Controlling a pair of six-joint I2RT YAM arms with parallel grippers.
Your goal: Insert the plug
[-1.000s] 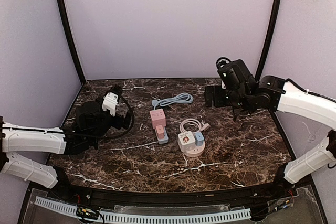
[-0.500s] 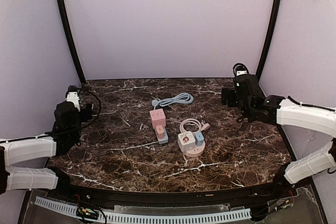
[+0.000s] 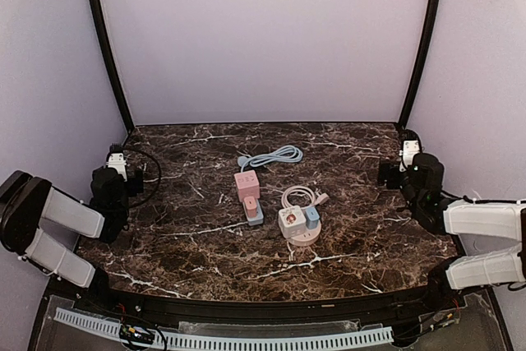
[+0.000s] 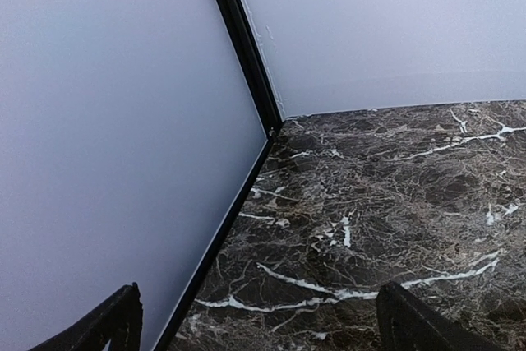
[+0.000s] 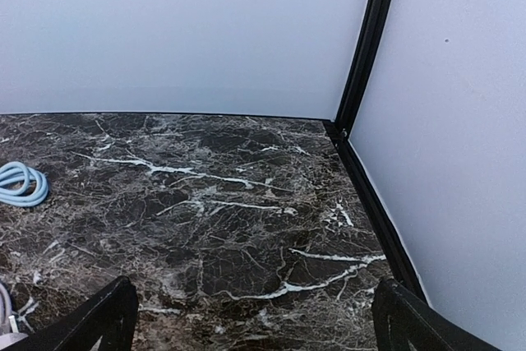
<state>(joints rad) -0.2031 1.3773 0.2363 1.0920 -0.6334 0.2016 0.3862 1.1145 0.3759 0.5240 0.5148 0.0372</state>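
A pink power cube (image 3: 246,182) lies mid-table with a pink and blue plug (image 3: 253,210) joined at its near end. A round white and pink socket (image 3: 296,226) sits to its right, a blue plug (image 3: 312,217) on top of it. My left gripper (image 3: 131,178) is open and empty by the left wall, far from them; in the left wrist view (image 4: 259,306) it faces the back left corner. My right gripper (image 3: 388,173) is open and empty by the right wall; in the right wrist view (image 5: 252,293) it faces the back right corner.
A coiled light blue cable (image 3: 272,156) lies behind the cube and shows at the left edge of the right wrist view (image 5: 20,183). A white cable coil (image 3: 302,196) lies behind the round socket. Grey walls and black corner posts (image 3: 107,47) close in the marble table (image 3: 370,228).
Both arms have pulled back from the middle of the table to the side walls and folded low. The plugs and sockets have not moved.
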